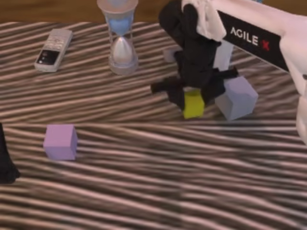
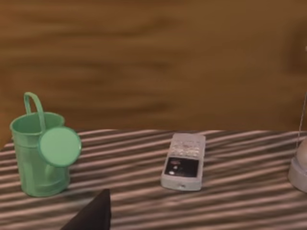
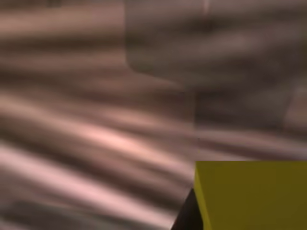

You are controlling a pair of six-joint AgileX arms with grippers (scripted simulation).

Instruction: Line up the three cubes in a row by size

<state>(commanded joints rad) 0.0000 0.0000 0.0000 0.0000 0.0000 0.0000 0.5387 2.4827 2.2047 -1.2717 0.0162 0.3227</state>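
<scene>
Right tool (image 1: 192, 98): at about 1 o'clock from the table centre in the top view, descended over the yellow cube (image 1: 193, 104); fingers appear closed on the cube's sides, though the wrist hides most of the contact.
Yellow cube: under the right tool, low at the table or just off it; which, cannot be told. Right wrist view shows its yellow face filling one corner.
Greyish-lavender cube (image 1: 236, 98): just beside the yellow cube at its 3 o'clock, turned askew.
Purple cube (image 1: 60, 141): well apart, at 9 o'clock of the table, alone.
Left tool (image 1: 5, 165): parked at the 9 o'clock edge; finger state cannot be told.
Bystanders: hourglass (image 1: 122, 36) at 11 o'clock of the right tool; remote (image 1: 53, 50) farther out; green watering can (image 2: 42, 153) seen only from the left wrist.
Risk, judged: tool or cube brushing the greyish-lavender cube and shoving it; shallow hold letting the cube slip; the hourglass toppled by the arm.
</scene>
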